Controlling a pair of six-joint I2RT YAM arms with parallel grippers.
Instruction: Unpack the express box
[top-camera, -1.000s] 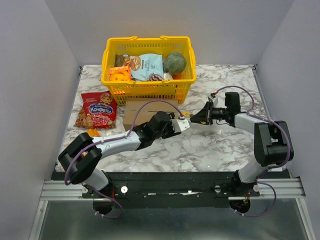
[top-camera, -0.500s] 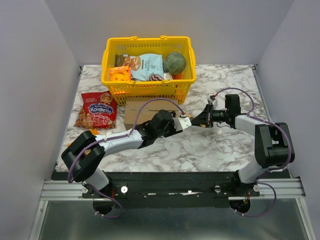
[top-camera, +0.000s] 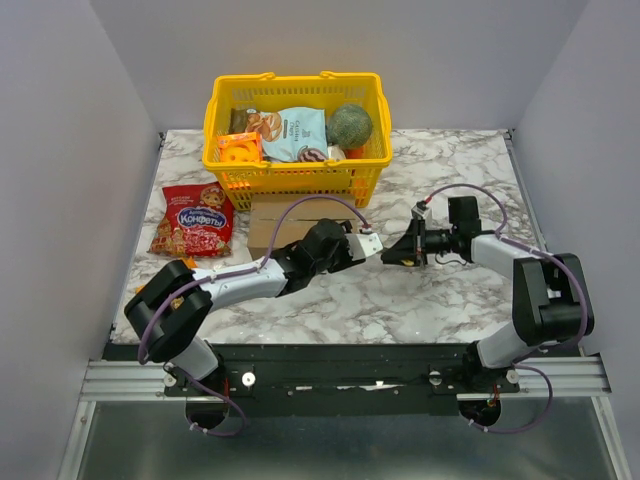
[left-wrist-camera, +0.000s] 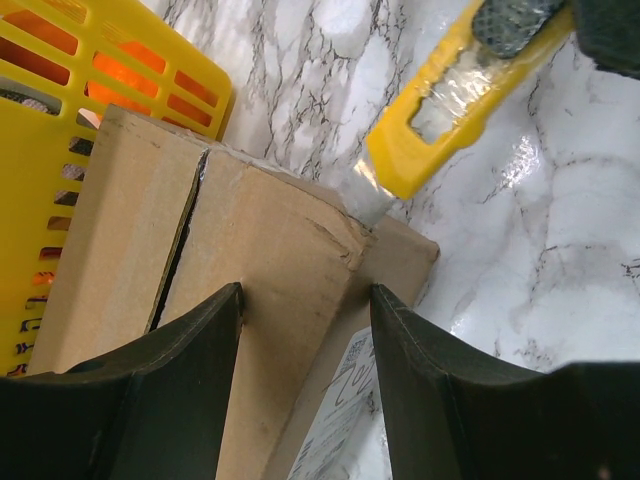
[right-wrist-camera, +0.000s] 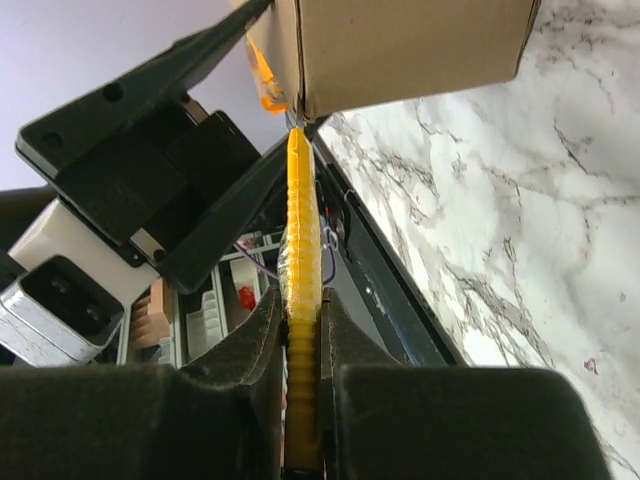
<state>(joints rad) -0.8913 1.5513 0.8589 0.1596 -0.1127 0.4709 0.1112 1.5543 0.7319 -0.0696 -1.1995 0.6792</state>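
The brown express box (top-camera: 268, 228) lies in front of the yellow basket, partly under my left arm. My left gripper (top-camera: 368, 243) is open and straddles the box's right near corner (left-wrist-camera: 270, 250), one finger over the top face, the other beside the labelled side. My right gripper (top-camera: 392, 256) is shut on a yellow utility knife (right-wrist-camera: 300, 220). The knife's blade tip touches that same box corner (right-wrist-camera: 400, 45). In the left wrist view the knife (left-wrist-camera: 450, 100) comes in from the upper right, with its blade on the corner. The top seam shows as a dark slit.
The yellow basket (top-camera: 214, 112) with several groceries stands right behind the box and shows in the left wrist view (left-wrist-camera: 100, 70). A red candy bag (top-camera: 193, 220) lies left of the box, with a small orange item (top-camera: 187, 266) near it.
My right gripper with the knife has moved towards the near edge, along the box's corner. My left gripper has stayed in place on the box.
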